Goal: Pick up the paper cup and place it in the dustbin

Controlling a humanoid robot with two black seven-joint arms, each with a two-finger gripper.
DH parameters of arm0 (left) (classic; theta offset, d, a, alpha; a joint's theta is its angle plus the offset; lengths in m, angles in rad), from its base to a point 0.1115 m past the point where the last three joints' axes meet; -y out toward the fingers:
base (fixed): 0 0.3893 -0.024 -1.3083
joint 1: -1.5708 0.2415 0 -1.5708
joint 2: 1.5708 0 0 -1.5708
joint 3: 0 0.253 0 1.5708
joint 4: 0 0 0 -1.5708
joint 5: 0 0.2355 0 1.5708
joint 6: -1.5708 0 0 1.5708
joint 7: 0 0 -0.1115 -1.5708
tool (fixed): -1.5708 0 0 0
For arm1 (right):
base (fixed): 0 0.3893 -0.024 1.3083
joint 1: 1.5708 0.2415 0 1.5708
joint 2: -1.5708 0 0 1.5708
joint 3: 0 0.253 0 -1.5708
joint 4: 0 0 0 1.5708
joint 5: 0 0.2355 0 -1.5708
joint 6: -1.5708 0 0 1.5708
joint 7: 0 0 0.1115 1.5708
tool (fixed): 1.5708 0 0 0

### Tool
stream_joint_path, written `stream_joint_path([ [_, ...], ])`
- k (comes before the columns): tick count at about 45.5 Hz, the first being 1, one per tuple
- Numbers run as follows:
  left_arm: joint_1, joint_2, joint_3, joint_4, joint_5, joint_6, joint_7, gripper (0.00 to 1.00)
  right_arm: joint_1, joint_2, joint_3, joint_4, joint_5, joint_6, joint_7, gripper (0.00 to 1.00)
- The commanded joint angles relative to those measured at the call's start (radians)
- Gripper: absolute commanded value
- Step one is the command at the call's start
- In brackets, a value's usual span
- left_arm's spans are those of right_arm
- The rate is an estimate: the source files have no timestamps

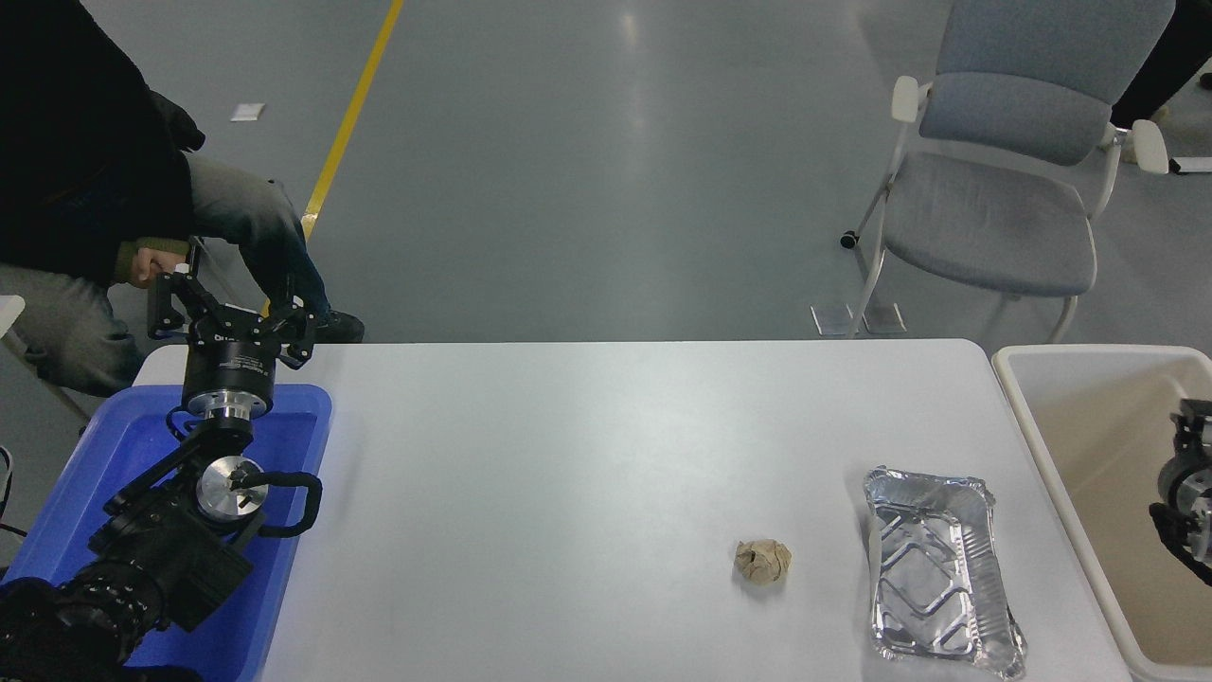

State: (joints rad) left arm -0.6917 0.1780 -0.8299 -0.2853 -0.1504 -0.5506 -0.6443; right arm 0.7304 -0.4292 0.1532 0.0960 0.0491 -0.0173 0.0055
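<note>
Probably a robotics lab: grey floor (587, 189) with yellow line (352, 114), office chair (1004, 180).
</note>
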Motion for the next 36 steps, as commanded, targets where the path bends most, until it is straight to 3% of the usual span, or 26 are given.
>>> stream_joint_path([
  [1, 0.0, 0.0, 0.0, 0.0, 0.0, 0.0, 0.0, 0.99, 0.15, -0.095, -0.201, 0.166, -0.018, -0.001, 0.001, 1.0],
  [8, 0.0, 0.0, 0.0, 0.0, 0.0, 0.0, 0.0, 0.99, 0.274, -0.171, -0.277, 0.32, -0.123, -0.004, 0.002, 1.0],
  [20, 0.0, 0.0, 0.0, 0.0, 0.0, 0.0, 0.0, 0.99, 0.457, -0.246, -0.333, 0.576, -0.454, -0.001, -0.009, 1.0],
  [36, 0.0, 0.0, 0.0, 0.0, 0.0, 0.0, 0.0, 0.99, 0.874, -0.238, -0.846, 0.901, -0.489, 0.0, -0.002, 1.0],
])
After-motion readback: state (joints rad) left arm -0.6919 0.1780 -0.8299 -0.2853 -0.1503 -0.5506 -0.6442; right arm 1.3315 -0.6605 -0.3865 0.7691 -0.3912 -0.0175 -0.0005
